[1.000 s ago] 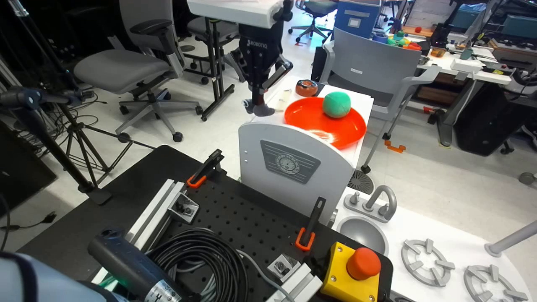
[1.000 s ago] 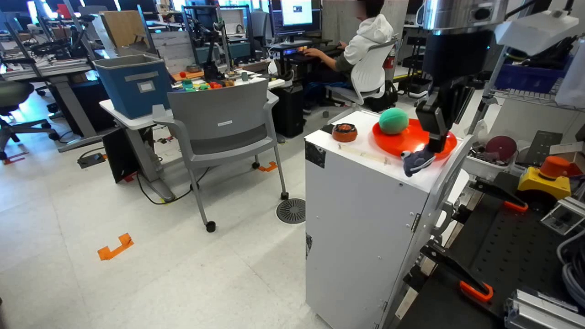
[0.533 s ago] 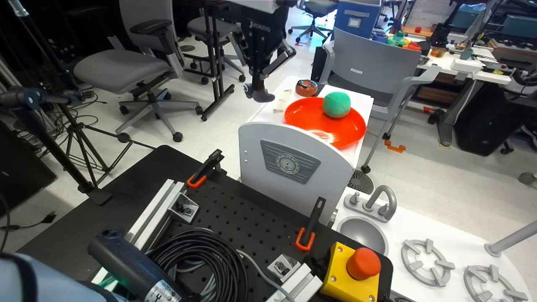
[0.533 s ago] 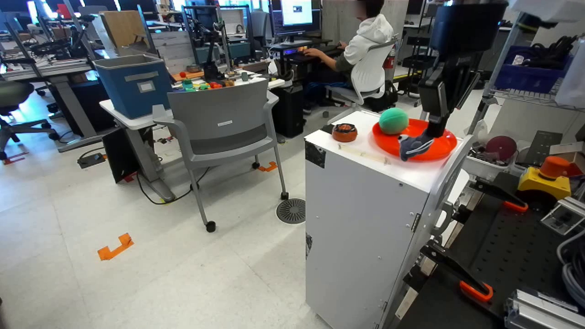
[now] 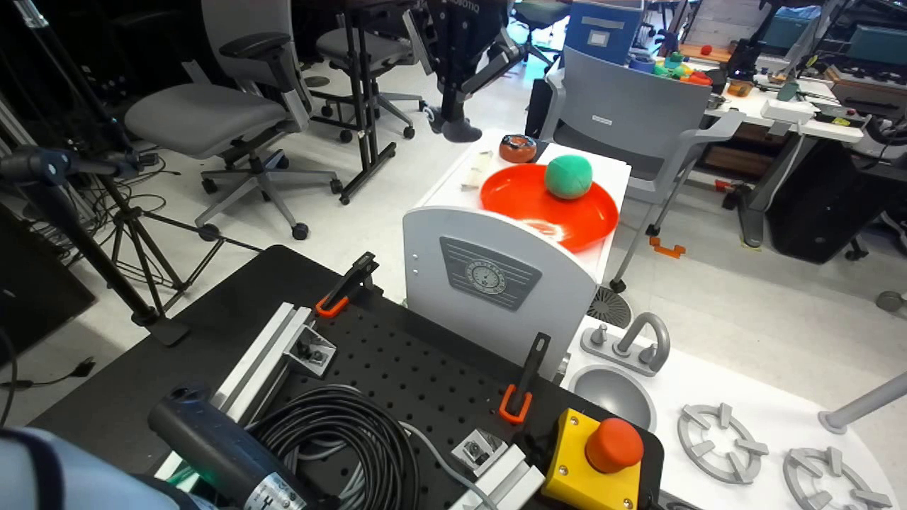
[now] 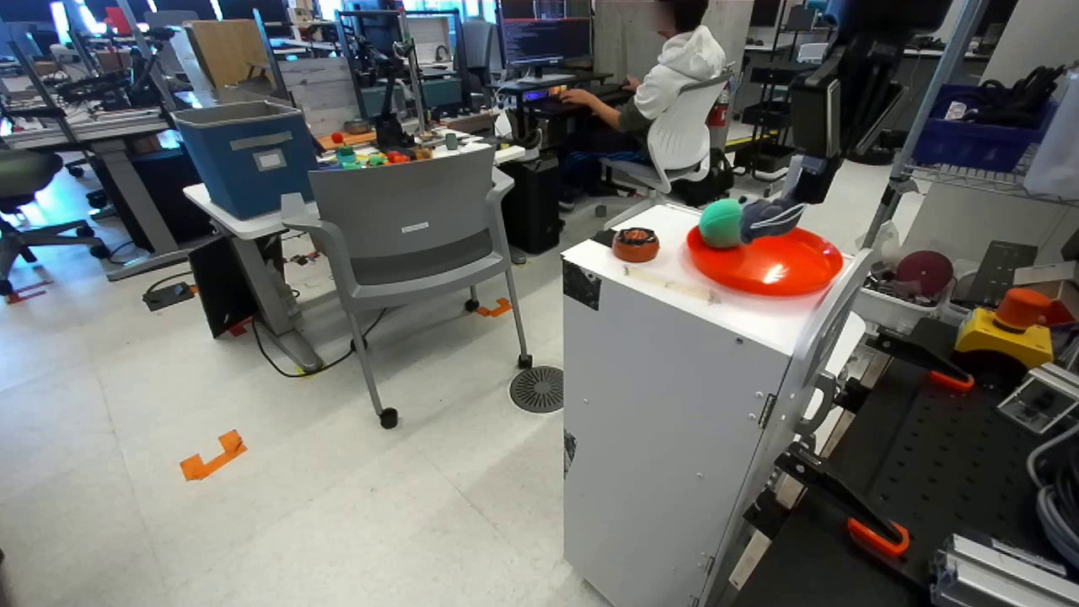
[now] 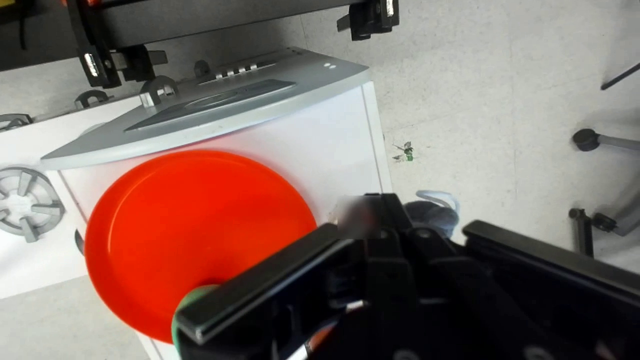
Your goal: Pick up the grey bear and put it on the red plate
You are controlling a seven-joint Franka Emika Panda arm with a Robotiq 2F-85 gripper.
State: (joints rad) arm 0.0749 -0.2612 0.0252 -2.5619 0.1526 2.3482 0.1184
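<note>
The grey bear [image 6: 769, 221] hangs from my gripper [image 6: 807, 181], whose fingertips are shut on it. In an exterior view the bear [image 5: 459, 129] is in the air, left of the red plate [image 5: 521, 191] and well above the white top. The wrist view has the bear [image 7: 432, 214] just right of the fingers, partly hidden by them and past the cabinet's edge, while the plate [image 7: 200, 215] lies to the left. A green ball [image 5: 569, 177] sits on the plate's far side; the bear overlaps it in an exterior view.
A reddish-brown round object [image 6: 635, 244] rests on the white cabinet [image 6: 674, 396] beside the plate. A grey curved panel [image 5: 489, 265] stands upright along the cabinet's edge. A grey chair [image 6: 413, 223] is close by.
The gripper has risen, carrying the bear upward with it and slightly away from the curved panel. The plate, the ball and the reddish-brown object have stayed in place.
</note>
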